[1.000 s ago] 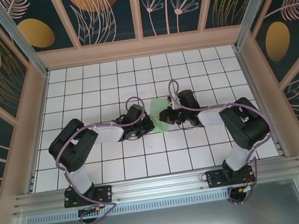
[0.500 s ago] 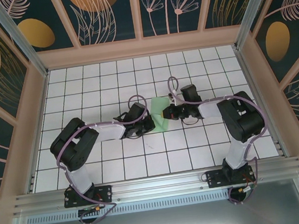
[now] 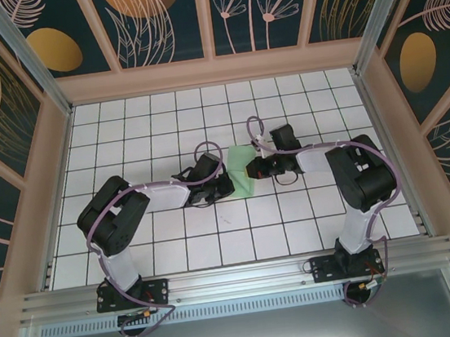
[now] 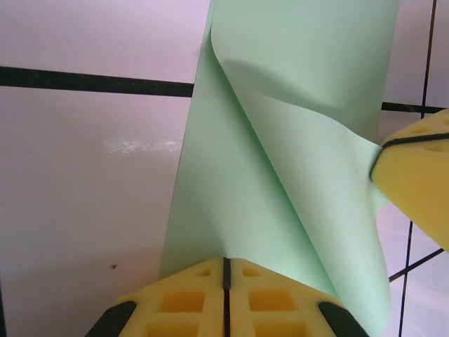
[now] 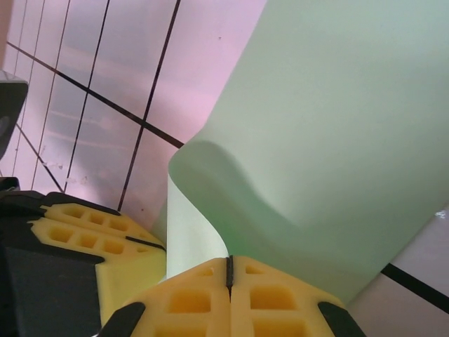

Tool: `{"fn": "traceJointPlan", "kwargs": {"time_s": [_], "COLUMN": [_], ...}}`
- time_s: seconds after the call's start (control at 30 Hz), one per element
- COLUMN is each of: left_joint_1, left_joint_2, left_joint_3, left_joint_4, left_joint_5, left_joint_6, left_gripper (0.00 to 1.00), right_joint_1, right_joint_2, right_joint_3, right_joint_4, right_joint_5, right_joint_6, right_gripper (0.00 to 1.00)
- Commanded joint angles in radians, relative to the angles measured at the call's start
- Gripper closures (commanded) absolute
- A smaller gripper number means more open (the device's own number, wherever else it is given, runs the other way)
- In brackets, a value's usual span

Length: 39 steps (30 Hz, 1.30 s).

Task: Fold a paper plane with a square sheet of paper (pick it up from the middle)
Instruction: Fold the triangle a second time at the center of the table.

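The square sheet of paper [image 3: 244,187] is pale mint green and lies mid-table between both arms, one side curled up and over itself. In the left wrist view the sheet [image 4: 280,105] runs down into the shut yellow pads of my left gripper [image 4: 226,261], which pinch its near edge. In the right wrist view the lifted curl of the sheet [image 5: 330,140] ends in the seam of my right gripper [image 5: 229,260], shut on it. From above, the left gripper [image 3: 229,186] and right gripper [image 3: 251,170] face each other across the paper. The paper plane is not folded yet.
White tiles with black grid lines cover the table [image 3: 147,137]. Walls with a leaf print stand on three sides, and an aluminium rail [image 3: 238,278] runs along the near edge by the arm bases. Both arms lie low, elbows out to the sides.
My right gripper has moved a little towards the back of the table with the paper's edge, bringing the curl lower. The left gripper has hardly moved.
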Motion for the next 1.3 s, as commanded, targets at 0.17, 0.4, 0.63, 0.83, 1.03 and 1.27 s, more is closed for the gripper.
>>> {"fn": "traceJointPlan", "kwargs": {"time_s": [0.17, 0.4, 0.63, 0.83, 1.03, 1.27], "left_joint_1": [-0.004, -0.008, -0.013, -0.014, -0.015, -0.015], "left_joint_2": [0.049, 0.058, 0.065, 0.068, 0.064, 0.070], "left_joint_3": [0.011, 0.014, 0.022, 0.025, 0.023, 0.030], "left_joint_4": [-0.059, -0.056, -0.054, -0.062, -0.077, -0.077], "left_joint_5": [0.005, 0.011, 0.017, 0.013, -0.002, 0.004], "left_joint_6": [0.028, 0.031, 0.034, 0.037, 0.036, 0.042], "left_gripper": [0.89, 0.88, 0.88, 0.88, 0.88, 0.87], "right_joint_1": [-0.004, 0.002, 0.019, 0.028, 0.035, 0.038], "right_joint_2": [-0.038, -0.038, -0.043, -0.034, -0.063, -0.044], "right_joint_3": [-0.011, -0.012, -0.017, -0.011, -0.021, -0.018], "right_joint_4": [-0.051, -0.014, 0.017, 0.009, 0.005, 0.007], "right_joint_5": [0.075, 0.105, 0.148, 0.182, 0.225, 0.243], "right_joint_6": [-0.053, -0.071, -0.093, -0.118, -0.122, -0.129], "right_gripper": [1.00, 1.00, 1.00, 1.00, 1.00, 1.00]}}
